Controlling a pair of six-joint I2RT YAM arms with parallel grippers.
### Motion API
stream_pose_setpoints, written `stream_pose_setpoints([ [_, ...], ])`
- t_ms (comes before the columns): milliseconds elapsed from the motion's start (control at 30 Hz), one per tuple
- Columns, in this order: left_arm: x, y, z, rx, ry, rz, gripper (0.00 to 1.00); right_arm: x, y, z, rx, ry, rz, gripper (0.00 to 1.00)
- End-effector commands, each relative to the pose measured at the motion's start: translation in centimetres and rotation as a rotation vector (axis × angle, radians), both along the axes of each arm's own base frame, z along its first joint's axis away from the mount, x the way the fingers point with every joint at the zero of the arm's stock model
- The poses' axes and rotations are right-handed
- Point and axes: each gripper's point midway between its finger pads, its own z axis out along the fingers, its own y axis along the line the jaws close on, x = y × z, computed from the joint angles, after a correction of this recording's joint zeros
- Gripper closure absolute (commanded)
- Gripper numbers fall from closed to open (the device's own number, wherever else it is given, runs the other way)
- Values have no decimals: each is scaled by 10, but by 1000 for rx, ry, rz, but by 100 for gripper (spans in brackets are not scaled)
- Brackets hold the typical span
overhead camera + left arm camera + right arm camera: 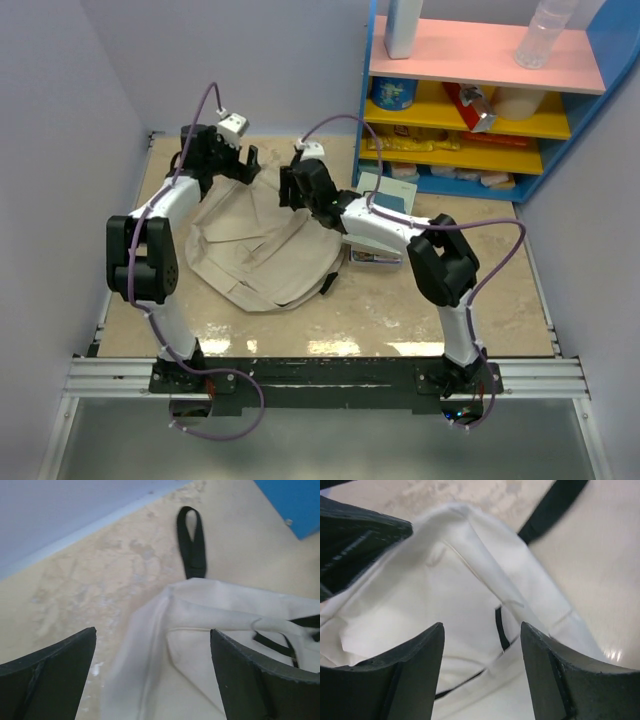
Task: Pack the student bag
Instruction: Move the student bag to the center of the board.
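Observation:
The student bag (255, 250), beige fabric with black trim, lies flat and crumpled on the table, left of the middle. My left gripper (240, 160) hovers at the bag's far edge, wide open. In the left wrist view, pale bag fabric (200, 605) lies under the gap of that gripper (153, 631), with the bag's black handle loop (191, 540) on the table beyond it. My right gripper (290, 185) is over the bag's far right part. In the right wrist view it (481, 626) stands open above the folded fabric (445, 580) and a black trim line (500, 630), holding nothing.
A stack of flat books (385, 215) lies right of the bag, partly under my right arm. A blue shelf unit (480, 100) with pink and yellow boards, packets and a bottle stands at the back right. Walls close off the left and far sides.

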Motion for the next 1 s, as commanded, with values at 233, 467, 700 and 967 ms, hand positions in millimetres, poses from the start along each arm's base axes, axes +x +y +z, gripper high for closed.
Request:
stream_pose_setpoints([
  [233, 23, 9, 20, 68, -110, -7, 0, 23, 13, -9, -247, -100, 176, 45],
  [467, 28, 2, 10, 85, -110, -76, 0, 22, 18, -25, -256, -72, 204, 51],
  [700, 31, -2, 1, 95, -103, -114, 0, 26, 23, -30, -260, -67, 209, 55],
  [967, 25, 0, -14, 88, -66, -140, 0, 29, 25, -41, -285, -59, 224, 58],
])
